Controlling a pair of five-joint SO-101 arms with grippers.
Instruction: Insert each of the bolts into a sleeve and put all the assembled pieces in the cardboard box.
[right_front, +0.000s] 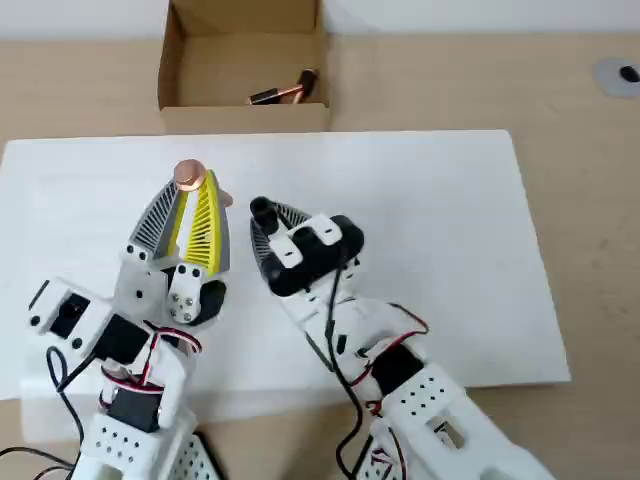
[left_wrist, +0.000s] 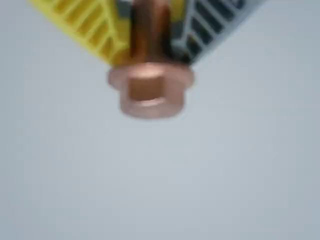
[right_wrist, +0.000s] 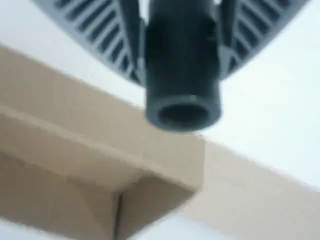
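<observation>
The left end effector (right_front: 192, 190) is clamped on the copper metal bolt (left_wrist: 150, 92), the right end effector (right_front: 266, 218) on the black tube sleeve (right_wrist: 183, 85). Line them up straight, then push gently.

The high view looks down over the worktop (right_front: 590, 200). The wrist views sit close behind the left end effector (left_wrist: 150, 52) and right end effector (right_wrist: 182, 70), facing past their tips; right wrist and high views share the cardboard box (right_wrist: 100, 165).
</observation>
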